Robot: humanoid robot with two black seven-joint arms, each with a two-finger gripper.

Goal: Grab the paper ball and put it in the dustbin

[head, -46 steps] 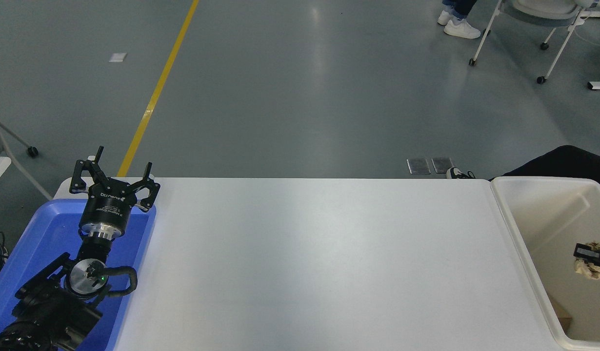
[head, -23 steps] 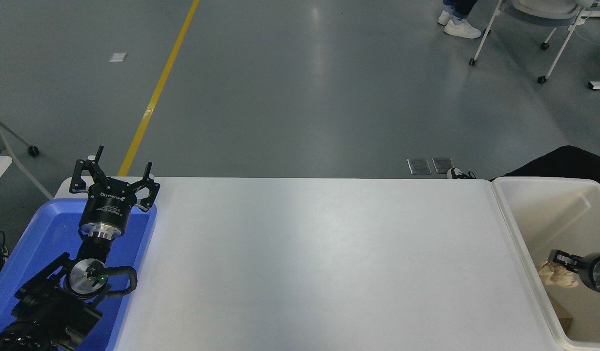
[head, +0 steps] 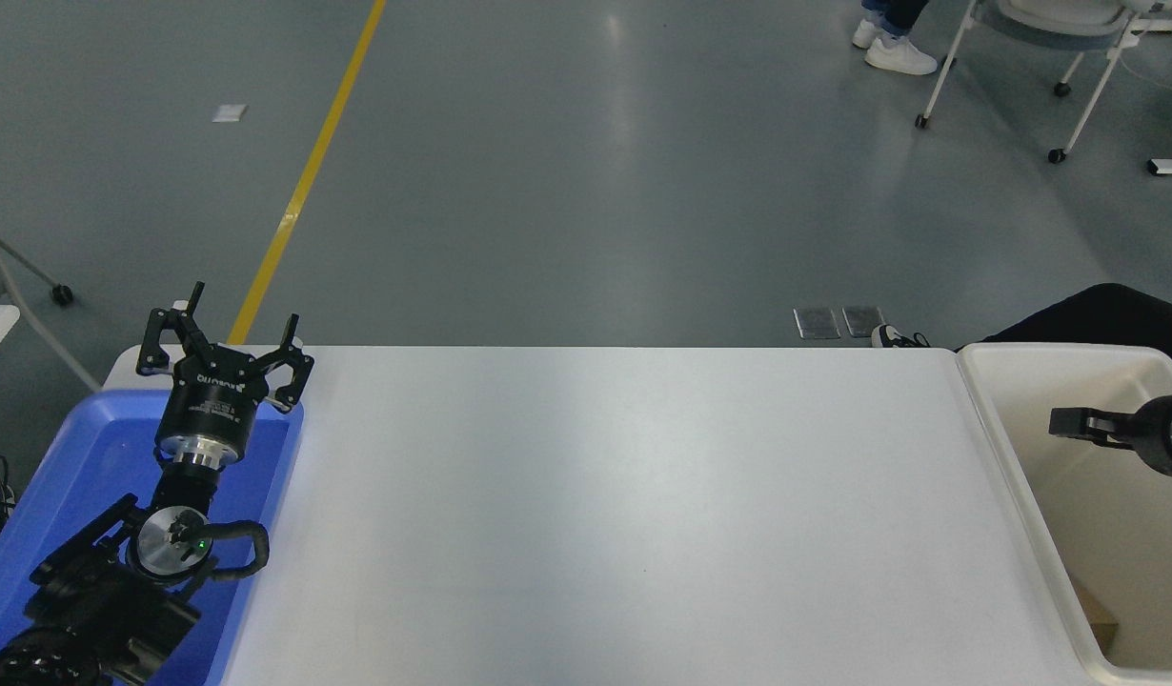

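The dustbin (head: pixel 1000 448), a cream-white tub with a thick rim, stands at the table's right end and is cut off by the picture's right edge. My right gripper (head: pixel 1062 421) comes in from the right edge and hangs over the dustbin's far half, above its rim, pointing left. It is seen side-on, so its state does not show. No paper ball shows anywhere in this view. My left gripper (head: pixel 233 319) stays parked at the lower left over the blue tray, open and holding nothing.
A blue plastic tray (head: pixel 62 476) lies at the table's left end under the left arm. A small tan scrap (head: pixel 1099 615) lies on the dustbin's floor near its front. Chair legs and a person's white shoes (head: pixel 896 52) are on the floor far behind.
The right gripper, low inside the dustbin with the paper ball at its tip, has risen above the rim. The paper ball is gone from sight. The left arm has not moved.
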